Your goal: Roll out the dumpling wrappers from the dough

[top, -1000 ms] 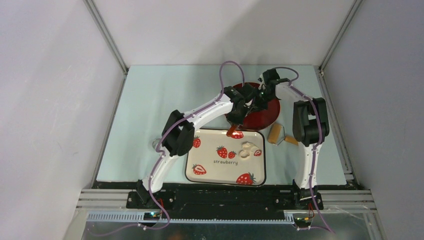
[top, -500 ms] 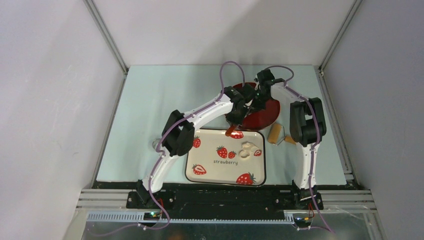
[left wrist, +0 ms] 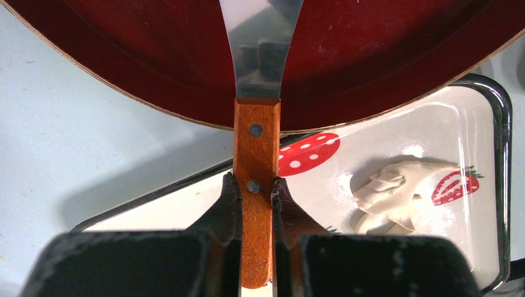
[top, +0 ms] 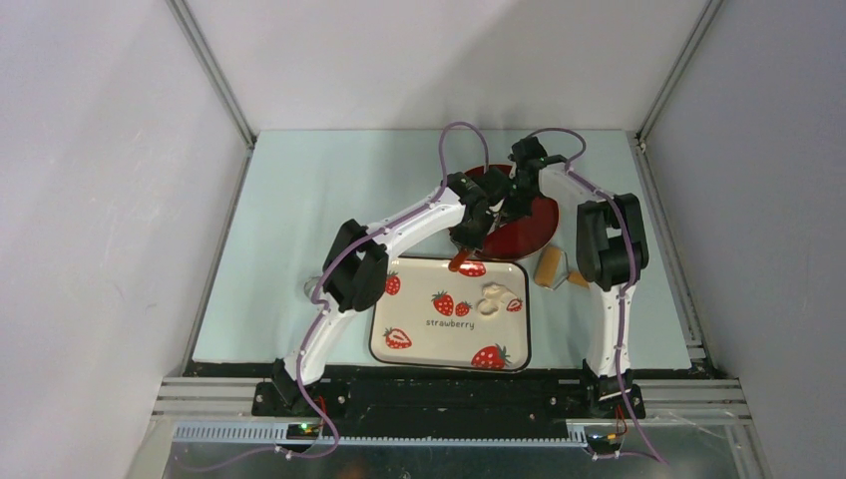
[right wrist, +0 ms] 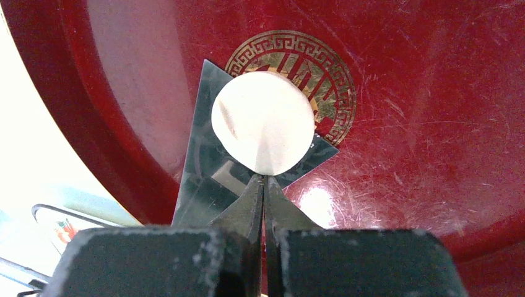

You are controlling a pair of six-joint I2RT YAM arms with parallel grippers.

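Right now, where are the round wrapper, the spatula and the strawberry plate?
round wrapper (right wrist: 263, 122): right wrist view, middle of the disc.
spatula (left wrist: 255, 154): left wrist view, wooden handle.
strawberry plate (top: 444, 351): top view, bare cream patch.

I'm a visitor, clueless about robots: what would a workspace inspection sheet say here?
Surface: pale blue table, no spills seen.
Job's things: thin round cream-white dough wrapper on wooden-handled steel spatula blade over dark red round tray; cream-white dough lump on strawberry-patterned plate.
Clutter: tan wooden roller beside plate.
End effectors: left end effector shut on spatula; right end effector shut, tips at wrapper's edge.
Cables: purple cables loop over both arms.
Surroundings: plain grey walls.
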